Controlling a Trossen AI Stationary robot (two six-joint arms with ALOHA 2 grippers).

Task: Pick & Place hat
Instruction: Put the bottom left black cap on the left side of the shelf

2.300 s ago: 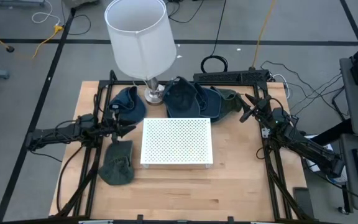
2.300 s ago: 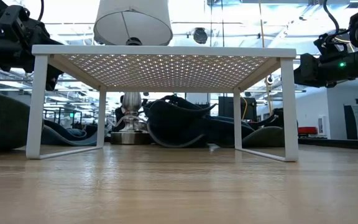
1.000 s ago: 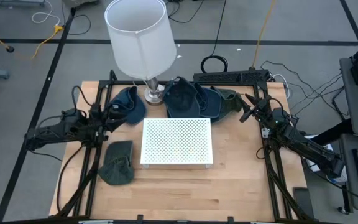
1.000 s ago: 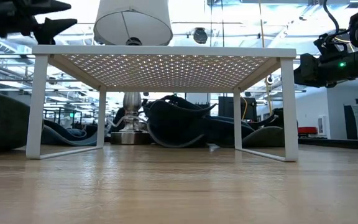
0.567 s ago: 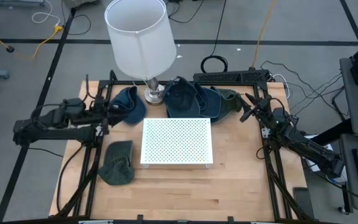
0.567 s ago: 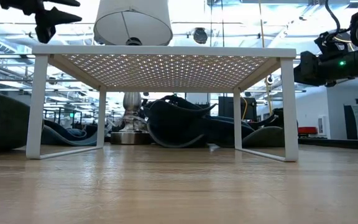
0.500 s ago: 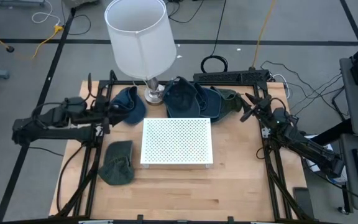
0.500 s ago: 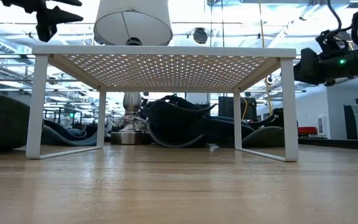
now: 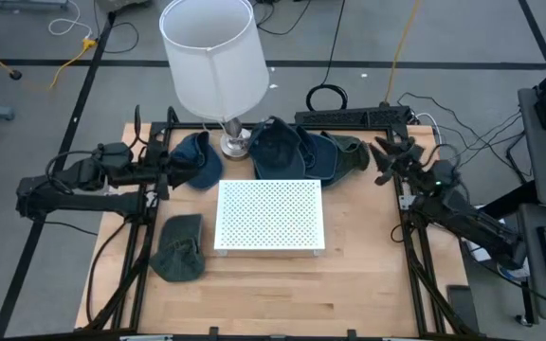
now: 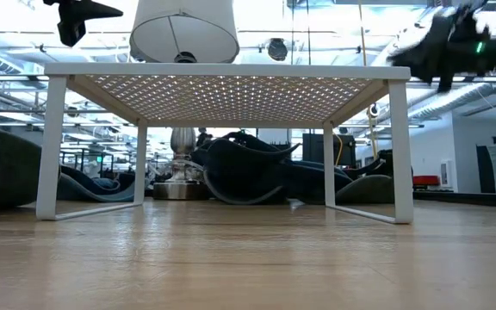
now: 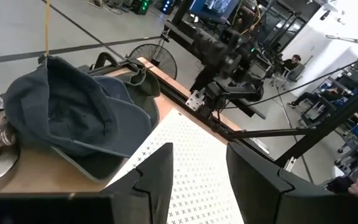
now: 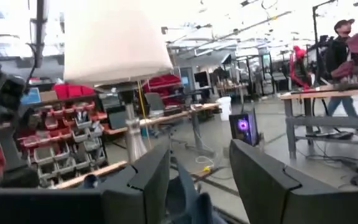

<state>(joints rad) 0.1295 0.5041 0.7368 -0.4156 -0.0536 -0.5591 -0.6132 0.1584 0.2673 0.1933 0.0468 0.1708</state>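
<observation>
Several hats lie on the table. A green hat (image 9: 178, 248) lies flat at the near left, beside a white perforated shelf (image 9: 268, 216). A blue hat (image 9: 195, 156), a navy hat (image 9: 278, 150), another blue hat (image 9: 322, 157) and an olive hat (image 9: 351, 154) lie in a row behind the shelf. My left gripper (image 9: 166, 170) is open and empty, raised just left of the blue hat; its wrist view shows the navy hat (image 11: 79, 118). My right gripper (image 9: 385, 159) is open and empty, raised right of the olive hat.
A lamp with a white shade (image 9: 211, 57) stands at the far edge, its metal base (image 9: 235, 144) between the hats. Black frame rails (image 9: 131, 256) run along the table's left and right sides. Bare wood (image 9: 273, 294) lies in front of the shelf.
My left gripper has risen and drawn back toward the table's left and far edges, staying open and empty. In the last half second my right gripper has risen and shifted slightly toward the far edge. The hats have not moved.
</observation>
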